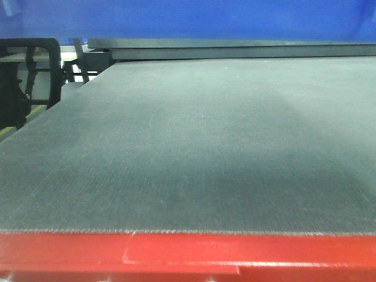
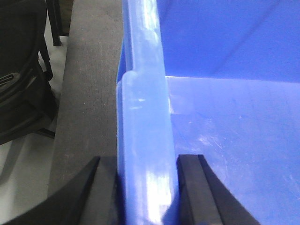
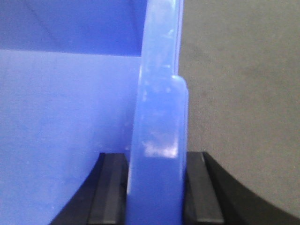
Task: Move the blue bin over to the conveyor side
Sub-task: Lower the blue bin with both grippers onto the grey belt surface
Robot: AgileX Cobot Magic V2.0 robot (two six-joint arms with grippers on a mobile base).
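Left wrist-mounted view: the left gripper has its 2 black fingers closed narrow on the thick rim of the blue bin, 1 finger outside the wall and 1 inside. In the right wrist view, the right gripper pinches the opposite rim the same way, with its fingers tight against the plastic.

The conveyor belt shows just outside both held walls, so we judge the bin sits over the belt. We cannot tell whether its base touches the belt or hangs above it. From the front, the bin appears only as a blue band across the top, well apart from the red edge frame at the near side.

We see 3 risks:
- The rim is glossy and each grip covers only a small patch, so a quick pull could let it slide out.
- If the 2 arms travel unevenly, the walls could flex or the bin could twist, and 1 grip could open.
- If the base drags, the woven belt could catch it and tip the bin against the fingers.
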